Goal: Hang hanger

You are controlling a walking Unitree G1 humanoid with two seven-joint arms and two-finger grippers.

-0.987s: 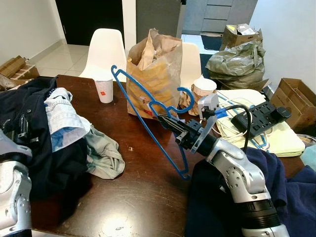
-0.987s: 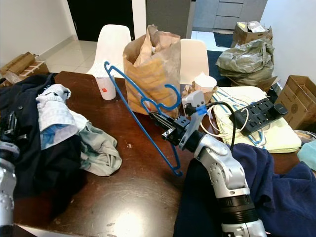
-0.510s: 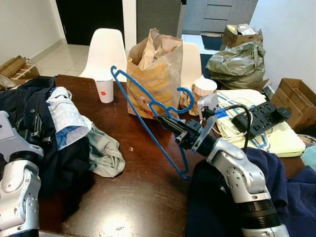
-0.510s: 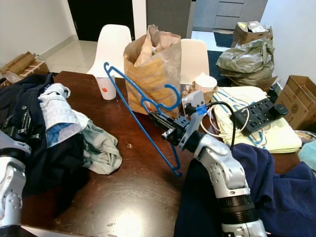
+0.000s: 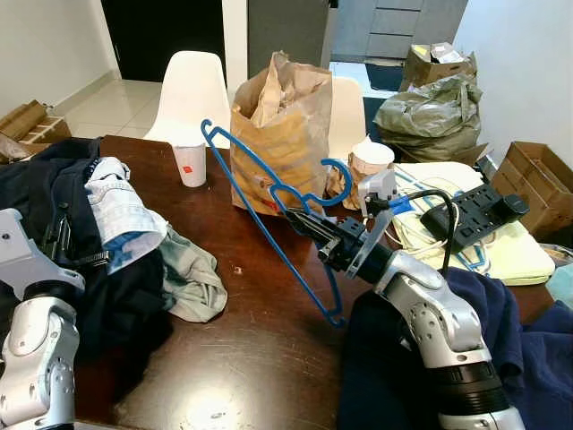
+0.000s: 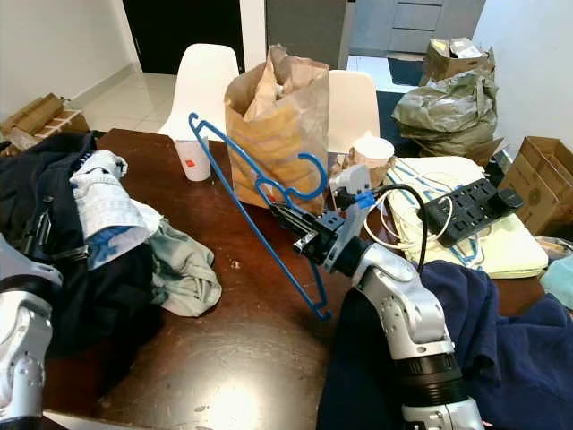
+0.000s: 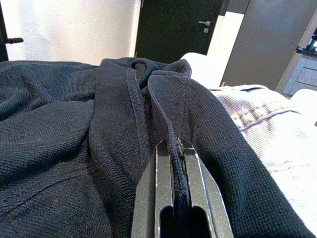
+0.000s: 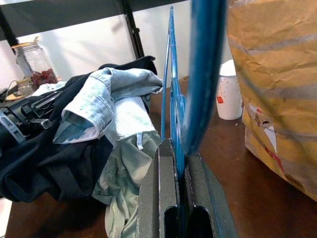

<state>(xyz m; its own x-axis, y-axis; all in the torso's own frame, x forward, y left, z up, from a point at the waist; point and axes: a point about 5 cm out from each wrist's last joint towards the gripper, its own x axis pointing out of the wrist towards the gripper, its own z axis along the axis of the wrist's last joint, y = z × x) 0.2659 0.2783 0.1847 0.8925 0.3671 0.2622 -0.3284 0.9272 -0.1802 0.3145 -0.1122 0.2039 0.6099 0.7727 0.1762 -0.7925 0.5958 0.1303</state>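
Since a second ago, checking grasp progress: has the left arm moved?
Yes. The left gripper, pinching the dark garment, has moved toward the white cup.

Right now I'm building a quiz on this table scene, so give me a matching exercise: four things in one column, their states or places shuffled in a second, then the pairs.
Things:
1. blue hanger
2. dark navy garment
3. white paper cup
4. brown paper bag

States:
A. standing upright, stuffed with crumpled paper
B. pinched in the left claw
C. held tilted above the table by the right claw
D. standing left of the bag

Pairs: 1-C, 2-B, 3-D, 4-A
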